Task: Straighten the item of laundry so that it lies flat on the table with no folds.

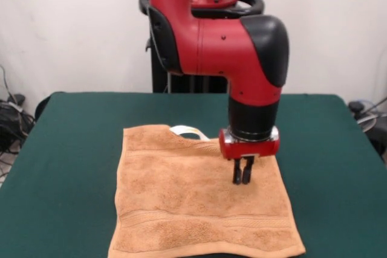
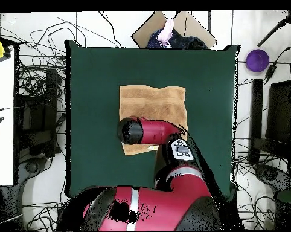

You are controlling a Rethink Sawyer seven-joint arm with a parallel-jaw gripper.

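Observation:
The peach-orange towel (image 1: 193,203) lies spread on the dark green table (image 1: 72,149), near its middle, with a woven band across the near part. A small white tag (image 1: 187,130) shows at the far edge, where the towel's edge dips. My gripper (image 1: 243,176) points straight down over the towel's far right part, its fingers (image 1: 238,170) close together with nothing between them. Whether the tips touch the cloth I cannot tell. In the overhead view the towel (image 2: 153,103) is partly covered by my arm (image 2: 149,131), which hides the gripper.
The robot's pedestal (image 1: 181,77) stands at the table's far side. In the overhead view a cardboard box (image 2: 184,27) sits beyond the table's top edge, a purple round object (image 2: 257,59) at the upper right, and cables (image 2: 33,90) along the left side.

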